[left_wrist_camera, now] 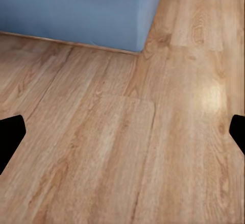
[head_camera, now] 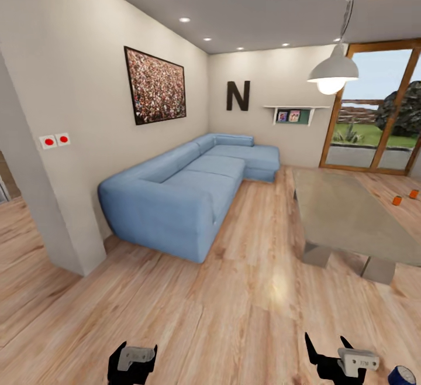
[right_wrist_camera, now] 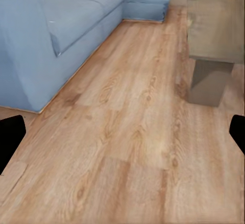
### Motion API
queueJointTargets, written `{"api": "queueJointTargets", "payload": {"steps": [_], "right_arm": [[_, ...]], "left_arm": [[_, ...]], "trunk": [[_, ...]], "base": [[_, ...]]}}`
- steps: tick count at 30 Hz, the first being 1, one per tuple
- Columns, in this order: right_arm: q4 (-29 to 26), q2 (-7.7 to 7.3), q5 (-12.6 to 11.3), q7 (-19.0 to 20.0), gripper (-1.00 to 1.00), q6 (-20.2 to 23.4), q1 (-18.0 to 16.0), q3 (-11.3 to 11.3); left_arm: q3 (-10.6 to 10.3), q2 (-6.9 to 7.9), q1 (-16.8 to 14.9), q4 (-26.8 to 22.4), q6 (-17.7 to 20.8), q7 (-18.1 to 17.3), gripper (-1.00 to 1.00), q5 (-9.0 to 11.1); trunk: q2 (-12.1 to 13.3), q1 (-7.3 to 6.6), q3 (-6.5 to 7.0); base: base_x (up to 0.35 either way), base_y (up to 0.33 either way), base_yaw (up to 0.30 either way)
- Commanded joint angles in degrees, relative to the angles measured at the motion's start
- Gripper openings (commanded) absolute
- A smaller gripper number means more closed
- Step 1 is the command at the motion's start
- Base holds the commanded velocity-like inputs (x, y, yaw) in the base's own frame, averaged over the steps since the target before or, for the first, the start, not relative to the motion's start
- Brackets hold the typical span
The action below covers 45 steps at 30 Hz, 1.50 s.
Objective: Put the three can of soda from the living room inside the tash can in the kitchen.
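Two orange soda cans (head_camera: 397, 200) (head_camera: 414, 193) stand on the plank floor at the far right, beyond the glass-topped low table (head_camera: 351, 212). The third can, a blue one, is at the bottom right edge of the head view; the copper-brown trash can is out of view. My left gripper (head_camera: 134, 354) and right gripper (head_camera: 327, 347) hang low at the near edge of the head view, both far from the orange cans. Each is open and holds nothing. In the left wrist view the left gripper (left_wrist_camera: 124, 134) faces bare floor by the sofa base (left_wrist_camera: 76, 9). The right gripper (right_wrist_camera: 124, 134) faces floor between the sofa and the table leg (right_wrist_camera: 206, 83).
A long blue corner sofa (head_camera: 181, 192) runs along the left wall. A wall corner (head_camera: 52, 221) juts out at near left. Wood-framed glass doors (head_camera: 374, 110) stand at the back right, and a pendant lamp (head_camera: 333, 72) hangs above the table. Open plank floor lies between sofa and table.
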Motion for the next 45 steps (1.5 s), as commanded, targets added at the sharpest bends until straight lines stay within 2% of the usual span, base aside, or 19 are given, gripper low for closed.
{"api": "queueJointTargets", "payload": {"steps": [1, 8, 18, 29, 45], "right_arm": [[0.0, 0.0, 0.02, 0.0, 1.0, 0.0, 0.0, 0.03], [0.0, 0.0, 0.34, 0.0, 1.0, 0.04, 0.0, 0.28], [0.0, 0.0, 0.52, 0.0, 1.0, -0.07, 0.0, 0.46], [0.0, 0.0, 0.09, 0.0, 1.0, -0.01, -0.01, 0.37], [0.0, 0.0, 0.0, 0.0, 1.0, -0.06, -0.01, 0.35]], "left_arm": [[-0.02, 0.01, 0.0, 0.0, 0.0, 0.0, 1.0, 0.02], [0.04, 0.09, 0.0, 0.0, -0.06, -0.11, 1.0, 0.14], [0.1, 0.16, 0.0, 0.0, -0.11, -0.27, 1.0, 0.12], [0.05, 0.12, 0.0, 0.06, -0.09, -0.27, 1.0, 0.06], [0.04, 0.09, 0.0, 0.09, -0.09, -0.27, 1.0, 0.06]], "trunk": [[0.0, 0.0, 0.0], [0.0, 0.0, -0.02], [0.0, 0.0, -0.02], [0.0, 0.0, -0.02], [0.0, 0.0, 0.29]], "base": [[0.0, -0.288, -0.235], [0.0, -0.248, -0.107], [0.0, -0.05, -0.01], [-0.007, -0.247, -0.024], [-0.076, -0.283, -0.211]]}}
